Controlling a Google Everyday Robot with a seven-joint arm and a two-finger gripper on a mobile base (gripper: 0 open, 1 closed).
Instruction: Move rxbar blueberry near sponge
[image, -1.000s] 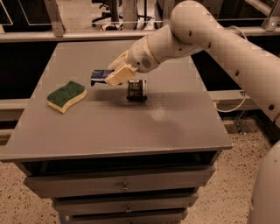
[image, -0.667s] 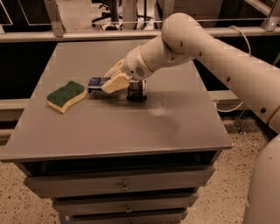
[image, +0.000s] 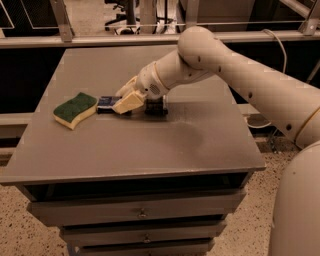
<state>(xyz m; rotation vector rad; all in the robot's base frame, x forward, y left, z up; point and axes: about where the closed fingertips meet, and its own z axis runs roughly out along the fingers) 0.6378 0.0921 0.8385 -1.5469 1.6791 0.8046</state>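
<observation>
The sponge (image: 75, 109), green top over pale yellow foam, lies on the left part of the grey table (image: 130, 150). The rxbar blueberry (image: 107, 103), in a dark blue wrapper, lies flat on the table just right of the sponge, its right end hidden under my gripper. My gripper (image: 125, 102) is low over the table, opening around the bar's right end. A dark, black-brown bar (image: 156, 106) lies just right of the gripper, partly hidden by the wrist.
My arm (image: 240, 75) reaches in from the right over the table's back right. Drawers (image: 142, 212) sit under the tabletop. A rail (image: 100, 40) runs behind the table's far edge.
My gripper has moved down and to the left with the blue bar, from above the table to the tabletop right next to the sponge.
</observation>
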